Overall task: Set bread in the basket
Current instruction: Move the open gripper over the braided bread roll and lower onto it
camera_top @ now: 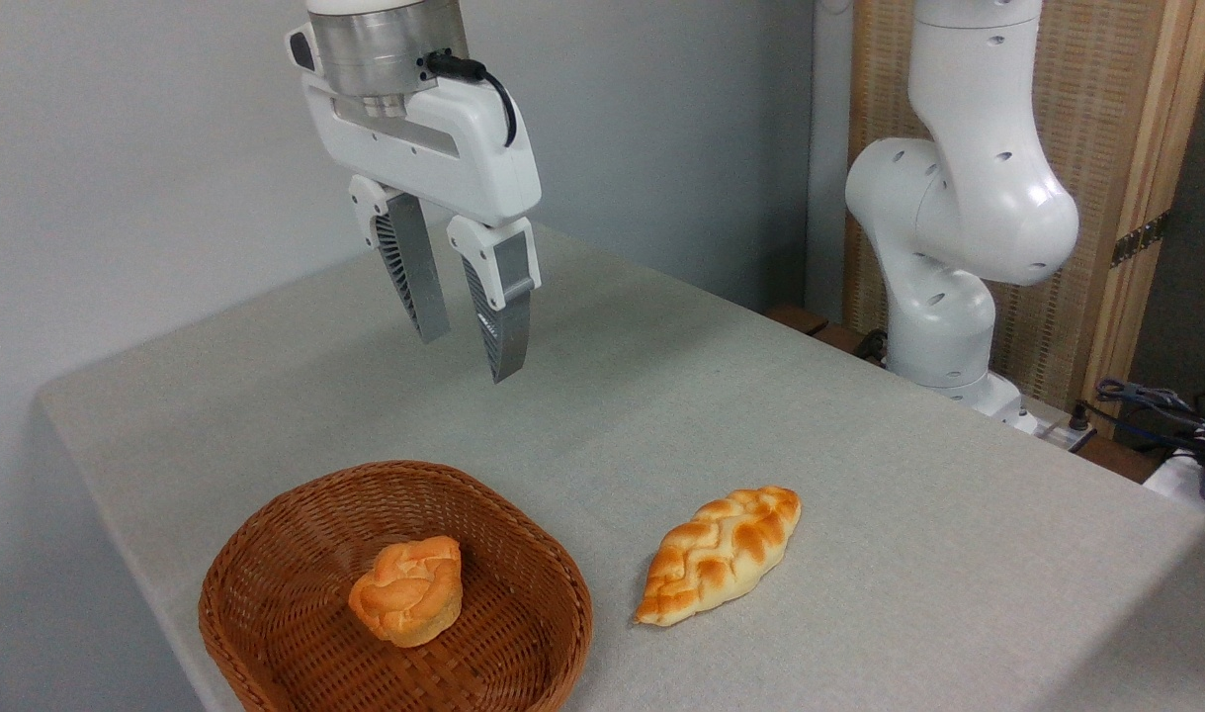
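Camera view was from the front, so going left to right: the basket (266, 583) sat at the near left of the counter (859, 475) with a small round bun (407, 590) already inside it. Up above and a bit further back, the pincer (469, 351) hung in the air with its fingers parted all the way, holding nothing. Then the bread (721, 556) lay on the counter just beside the basket's right rim, not touching it. So from the pincer the loaf was down, to the right and nearer the camera. Its long axis ran on a diagonal, near-left tip to far-right tip. My guess is the fingers would want to close across the narrow width, so the wrist probably needed hardly any turning first.
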